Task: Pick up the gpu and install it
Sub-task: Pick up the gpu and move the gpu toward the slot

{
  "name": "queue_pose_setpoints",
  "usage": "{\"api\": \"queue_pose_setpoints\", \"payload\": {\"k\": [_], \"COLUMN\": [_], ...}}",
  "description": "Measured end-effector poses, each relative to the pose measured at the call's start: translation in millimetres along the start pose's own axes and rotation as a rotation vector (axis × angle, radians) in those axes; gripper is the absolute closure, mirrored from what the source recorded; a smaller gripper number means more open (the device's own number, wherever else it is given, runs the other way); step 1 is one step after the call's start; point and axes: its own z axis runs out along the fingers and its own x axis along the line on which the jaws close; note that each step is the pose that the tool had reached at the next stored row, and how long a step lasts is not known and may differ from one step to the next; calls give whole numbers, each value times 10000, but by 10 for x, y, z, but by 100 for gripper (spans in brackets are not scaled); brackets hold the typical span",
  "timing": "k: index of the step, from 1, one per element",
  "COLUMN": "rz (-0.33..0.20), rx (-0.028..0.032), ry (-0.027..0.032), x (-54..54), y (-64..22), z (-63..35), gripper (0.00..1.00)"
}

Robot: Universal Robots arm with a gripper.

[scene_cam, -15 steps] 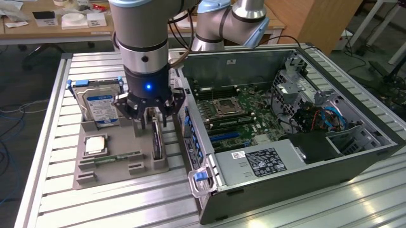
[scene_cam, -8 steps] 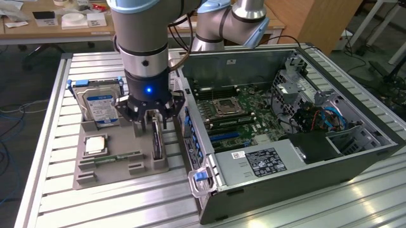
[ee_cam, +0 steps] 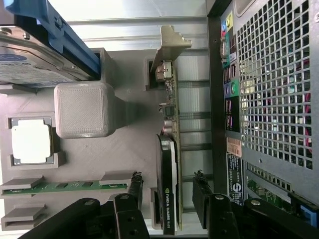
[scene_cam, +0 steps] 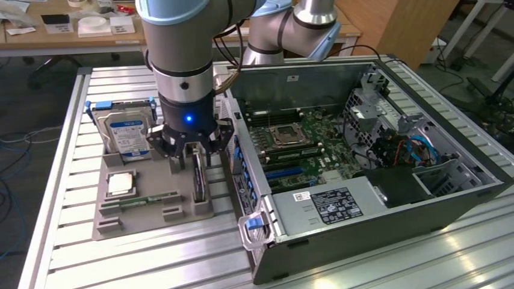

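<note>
The hand (scene_cam: 195,167) hangs released, its fingers (ee_cam: 202,191) spread either side of the gpu (ee_cam: 167,164) with no contact that can be made out. The card stands on edge in a slot of the grey holder (scene_cam: 136,226) on the desk (scene_cam: 72,180) (just beside the open computer case (scene_cam: 386,241)) — its lower edge sunk out of sight. In the exterior view the fingers mask its top

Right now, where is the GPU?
The gpu stands on edge in the grey holder tray, just to the exterior view's left of the open computer case, with the open gripper straddling it.
</note>
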Motion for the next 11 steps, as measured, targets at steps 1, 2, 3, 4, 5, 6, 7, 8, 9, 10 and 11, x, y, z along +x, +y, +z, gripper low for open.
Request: {"api": "queue_pose_setpoints", "payload": {"k": [1,2,3,4,5,6,7,8,9,10,11], "rz": [0,0,-1,-1,0,0,0,0,0,-1,0], "rx": [0,-3,-3,-2,-1,-2,0,0,0,-1,-1], "ry": [0,-3,-2,-1,0,0,1,2,1,1,1], "x": [0,-1,-3,-5,-5,-5,-5,-5,-5,-5,-5], "y": [0,0,0,-1,-1,-1,-1,-1,-1,-1,-1], "z": [2,9,16,24,33,39,39,39,39,40,40], "gripper": [47,47,47,47,47,47,47,47,47,47,47]}}
